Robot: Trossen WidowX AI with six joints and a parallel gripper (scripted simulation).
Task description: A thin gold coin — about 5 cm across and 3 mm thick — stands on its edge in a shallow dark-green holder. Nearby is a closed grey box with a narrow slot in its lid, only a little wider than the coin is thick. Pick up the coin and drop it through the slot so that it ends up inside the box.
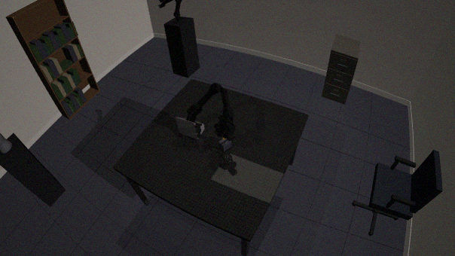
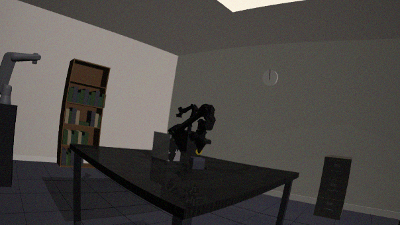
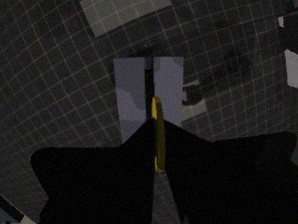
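The robot arm (image 2: pixel 195 126) is black all over — thick round joints with thinner links between them. Up close, the fingers are two flat black wedges with pointed tips. No markings show in the dim light.

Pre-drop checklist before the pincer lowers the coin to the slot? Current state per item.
1. Coin held: ok. The pincer is shut on the gold coin, seen edge-on in the wrist view.
2. Coin plane in line with slot: ok. The coin edge runs along the dark slot in the grey box.
3. Coin over slot: roughly ok. Its far end points at the slot; a small sideways offset cannot be ruled out.
4. Height above lid: cannot tell exactly. The exterior view shows the coin above the box, apart from it.
5. Coin upright in grip: ok, no visible tilt.
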